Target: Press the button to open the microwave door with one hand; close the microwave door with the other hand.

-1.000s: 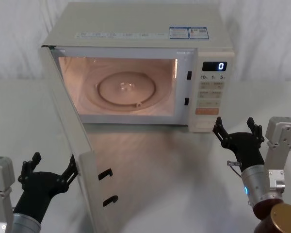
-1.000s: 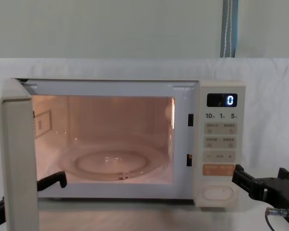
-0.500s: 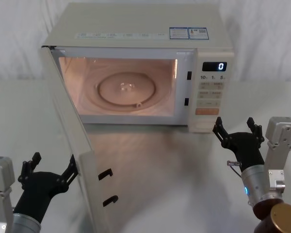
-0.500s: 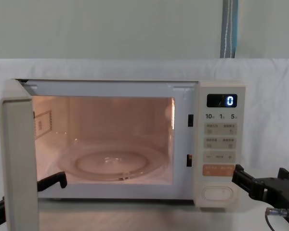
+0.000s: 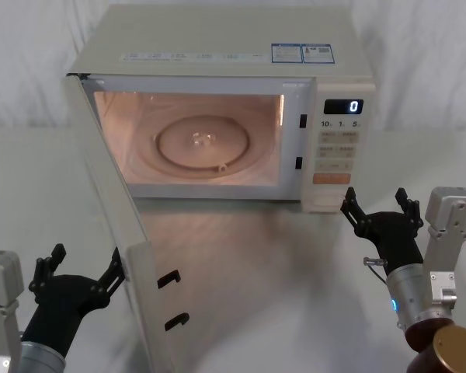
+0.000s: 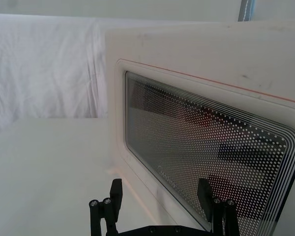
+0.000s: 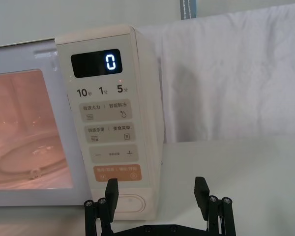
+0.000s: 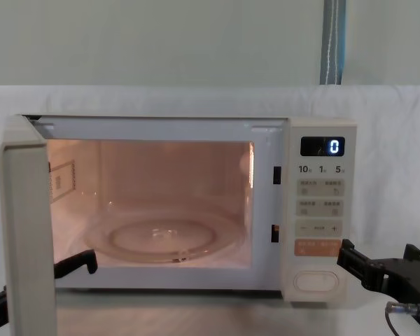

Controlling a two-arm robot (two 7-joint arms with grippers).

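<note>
The microwave door point(image 5: 144, 287) stands swung wide open toward my left, its edge facing the chest view point(image 8: 28, 231). Its dotted glass window point(image 6: 201, 147) is close in front of my left wrist camera. My left gripper point(image 5: 88, 260) is open, held above the table beside the door's outer face, its right finger point(image 8: 75, 264) next to the door's edge. The cream pill-shaped button point(image 7: 128, 204) sits at the bottom of the control panel point(image 8: 316, 281). My right gripper point(image 5: 374, 203) is open, just in front of and right of the button point(image 7: 156, 189), apart from it.
The lit cavity holds a glass turntable point(image 5: 202, 144). The display point(image 7: 96, 63) reads 0, and an orange key point(image 7: 117, 173) sits above the button. A white cloth hangs behind the microwave.
</note>
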